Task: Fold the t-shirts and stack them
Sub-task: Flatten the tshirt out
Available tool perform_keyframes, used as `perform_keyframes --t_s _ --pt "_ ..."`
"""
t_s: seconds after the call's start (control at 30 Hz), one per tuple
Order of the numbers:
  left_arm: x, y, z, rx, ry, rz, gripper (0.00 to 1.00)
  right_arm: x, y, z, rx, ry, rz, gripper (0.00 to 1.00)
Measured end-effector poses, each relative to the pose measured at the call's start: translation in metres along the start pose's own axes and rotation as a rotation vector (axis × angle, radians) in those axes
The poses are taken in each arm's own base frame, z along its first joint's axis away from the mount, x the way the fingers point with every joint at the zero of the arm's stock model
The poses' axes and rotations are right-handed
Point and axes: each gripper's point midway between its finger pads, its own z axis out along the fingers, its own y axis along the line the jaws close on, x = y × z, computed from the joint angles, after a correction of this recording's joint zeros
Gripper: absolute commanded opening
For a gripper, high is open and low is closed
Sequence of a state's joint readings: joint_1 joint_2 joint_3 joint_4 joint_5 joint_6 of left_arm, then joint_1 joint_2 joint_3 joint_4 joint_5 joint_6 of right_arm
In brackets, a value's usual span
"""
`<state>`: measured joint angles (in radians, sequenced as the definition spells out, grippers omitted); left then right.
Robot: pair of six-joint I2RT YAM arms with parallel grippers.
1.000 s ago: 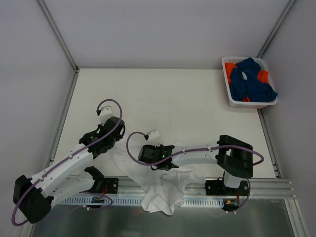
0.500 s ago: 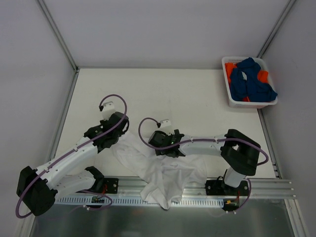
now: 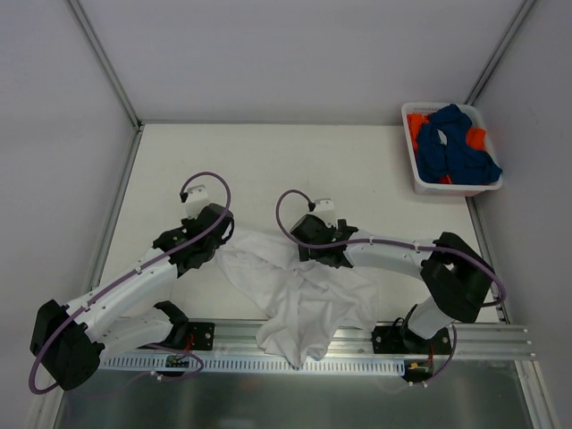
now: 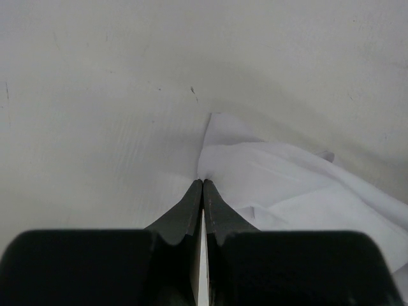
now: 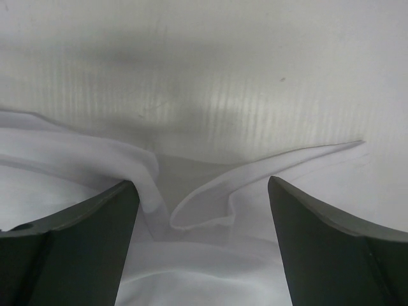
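Observation:
A white t-shirt lies crumpled near the table's front edge, and its lower part hangs over the rail. My left gripper is at the shirt's left corner, shut on a pinch of white cloth at its tips. My right gripper stands open over the shirt's upper middle. A curled hem fold lies loose between its fingers. Dark blue t-shirts and an orange one are piled in the basket.
The white plastic basket sits at the table's far right corner by the right wall. Metal frame rails run along the left and right edges. Bare tabletop lies beyond both grippers.
The right arm has moved away from the table's front edge, drawing the white t-shirt further onto the table. The right gripper has opened and let go of the cloth.

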<state>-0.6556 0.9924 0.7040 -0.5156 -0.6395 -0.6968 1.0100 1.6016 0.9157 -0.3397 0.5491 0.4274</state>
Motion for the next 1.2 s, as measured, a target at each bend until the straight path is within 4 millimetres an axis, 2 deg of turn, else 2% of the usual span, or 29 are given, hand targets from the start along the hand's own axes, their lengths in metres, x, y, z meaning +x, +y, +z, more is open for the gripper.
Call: perform_keyframes --t_s 0.23,0.47,0.67,0.87,1.2 --pt "0.006 0.004 0.001 -0.01 0.009 0.01 0.0 -0.018 -0.025 -0.009 0.025 -0.026 0.047 0.85" --pt "0.004 0.006 -0.002 0.0 -0.003 -0.001 0.0 -0.019 -0.042 -0.019 0.038 -0.036 0.062 0.86" --pt "0.002 0.006 -0.004 0.009 -0.011 -0.01 0.0 -0.032 -0.058 -0.032 0.045 -0.065 0.112 0.86" --pt "0.002 0.006 -0.005 0.014 -0.013 -0.013 0.0 -0.017 -0.066 -0.025 0.08 -0.022 0.103 0.86" --pt "0.002 0.01 -0.01 0.033 -0.028 -0.03 0.0 0.009 -0.071 0.004 0.14 0.092 0.103 0.82"
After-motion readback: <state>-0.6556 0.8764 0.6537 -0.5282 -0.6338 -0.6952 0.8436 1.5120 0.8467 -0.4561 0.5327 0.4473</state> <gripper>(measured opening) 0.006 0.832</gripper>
